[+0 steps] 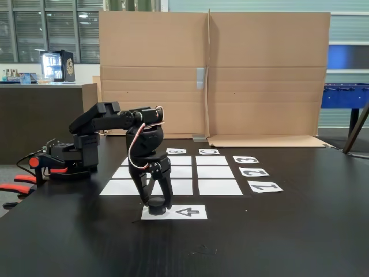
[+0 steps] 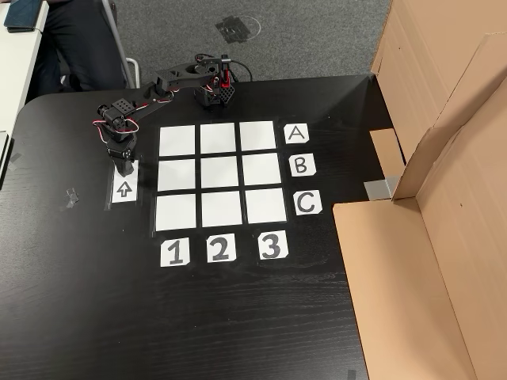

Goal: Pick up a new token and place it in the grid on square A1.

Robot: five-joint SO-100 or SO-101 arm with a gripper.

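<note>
Tabletop: a black surface is seen in both views, carrying the arm, the paper cells and the label cards.
Gripper: it is pointed straight down over the left end of the arrow strip in the fixed view; in the other view it is seen at, just above the printed arrow.
Jaws: they are spread around the token, one finger on each side; whether the fingers actually press on it cannot be told.
Token: a small black puck is seen between the fingertips, resting on or just above the arrow strip; in the other view it is hidden under the gripper.
Arrow strip: a white strip printed with an arrow is laid just beside the grid, on the side of column 1.
Grid: nine white paper cells are laid out three by three; every cell is blank.
Square A1: the corner cell in line with the A card and the 1 card is blank, near the gripper but apart from it.
Cardboard screen: brown panels are stood along one edge of the tabletop.
</note>
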